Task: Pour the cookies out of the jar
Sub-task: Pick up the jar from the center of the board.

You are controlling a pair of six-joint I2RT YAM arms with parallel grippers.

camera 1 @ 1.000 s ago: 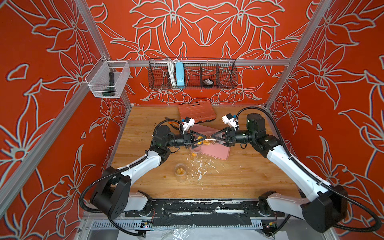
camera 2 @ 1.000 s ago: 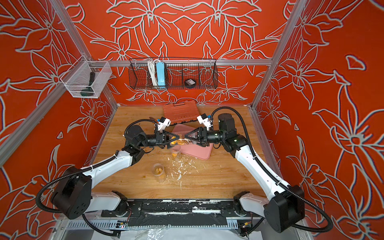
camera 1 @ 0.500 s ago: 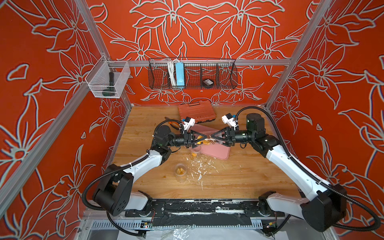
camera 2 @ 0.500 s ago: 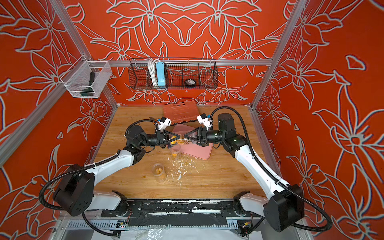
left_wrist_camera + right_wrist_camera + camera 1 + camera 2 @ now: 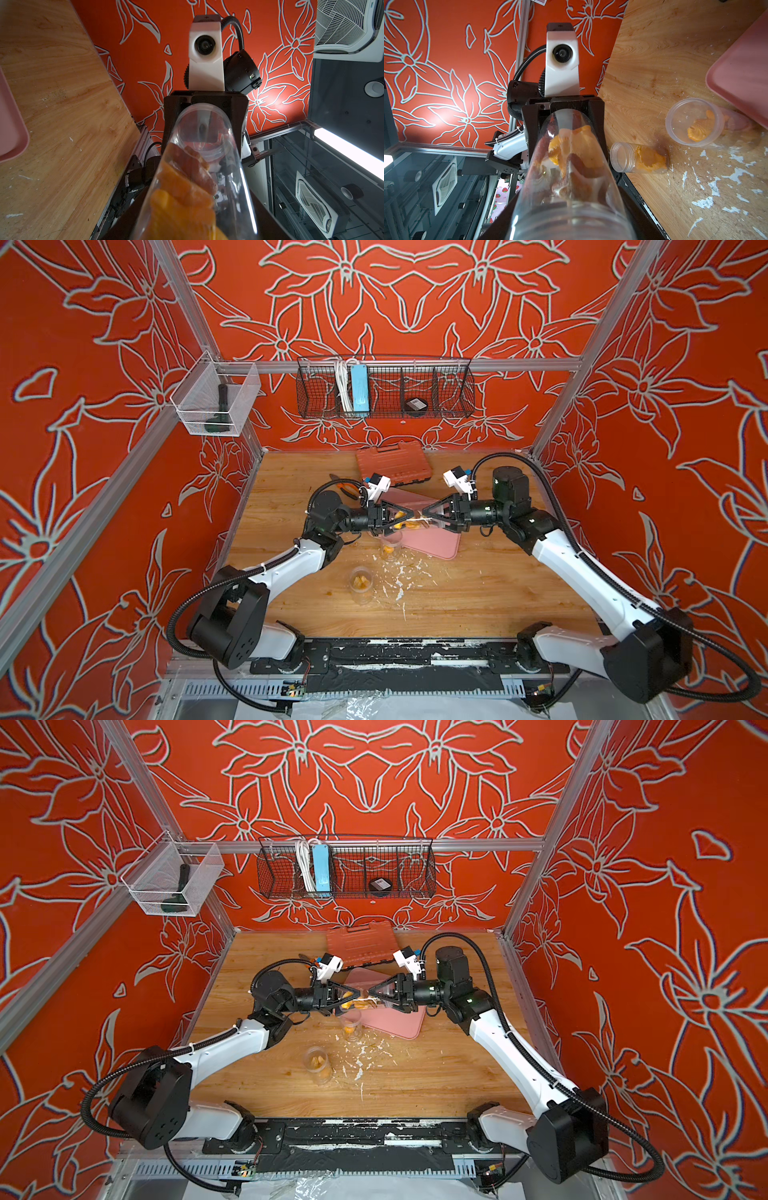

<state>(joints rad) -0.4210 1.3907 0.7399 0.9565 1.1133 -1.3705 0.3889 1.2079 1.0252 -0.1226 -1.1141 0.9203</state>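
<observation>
A clear jar (image 5: 410,522) hangs level above the near edge of the pink tray (image 5: 436,542), held between my two grippers, which face each other. Orange and brown cookies (image 5: 182,187) lie inside it, piled toward the left gripper's end. My left gripper (image 5: 411,514) is shut on that end, its dark fingers (image 5: 124,226) on either side of the jar (image 5: 207,128). My right gripper (image 5: 423,515) is shut on the ridged end of the jar (image 5: 571,214). From the right wrist the cookies (image 5: 575,149) show through the wall. In both top views the jar (image 5: 362,1004) sits where the jaw tips meet.
Two other open clear jars with orange biscuits stand on the wooden table, one (image 5: 390,546) by the tray's corner and one (image 5: 361,584) nearer the front. White crumbs (image 5: 400,587) are scattered beside them. An orange tool case (image 5: 392,464) and pliers (image 5: 345,488) lie behind.
My left gripper's jaws have stayed shut on the jar's end. Both arms and the jar have stayed almost in place.
</observation>
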